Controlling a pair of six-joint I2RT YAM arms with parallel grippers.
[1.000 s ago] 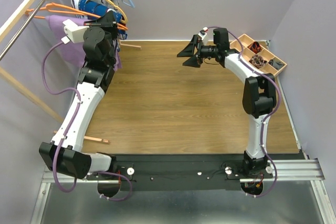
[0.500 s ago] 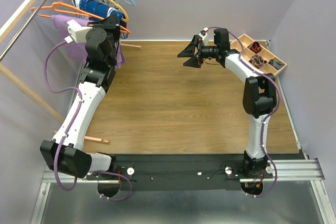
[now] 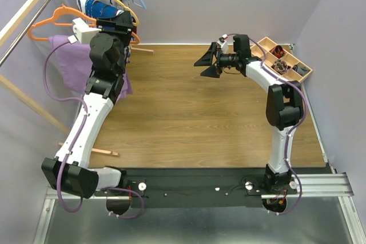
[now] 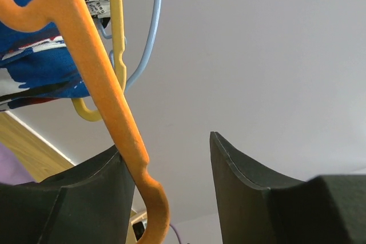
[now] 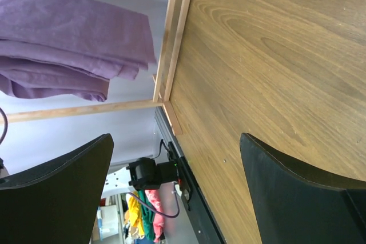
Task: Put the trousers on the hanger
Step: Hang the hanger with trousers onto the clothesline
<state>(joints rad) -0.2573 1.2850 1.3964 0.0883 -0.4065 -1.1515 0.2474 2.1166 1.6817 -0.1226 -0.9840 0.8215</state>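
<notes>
Gripping state, left end effector point(image 4: 166, 144): jaws parted; the hanger point(image 4: 108, 84) leans against one finger only.
Right end effector point(image 3: 207, 64): wide open, empty, above the worktop point(image 3: 189, 112).
Trousers point(image 3: 66, 64): apparently draped over the hanger, at the rack point(image 3: 26, 12).
Technique: back straight out without snagging the hanger.

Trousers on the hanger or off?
On: the trousers hang folded from the orange hanger, clear of the table; the bar under the fold is not visible.

Soft, even light is filling all three views, and only faint shadows are lying on the wooden table point(image 3: 189, 112). In the left wrist view the orange hanger point(image 4: 103, 84), running from 11 to 6 o'clock, is looking slightly soft.
</notes>
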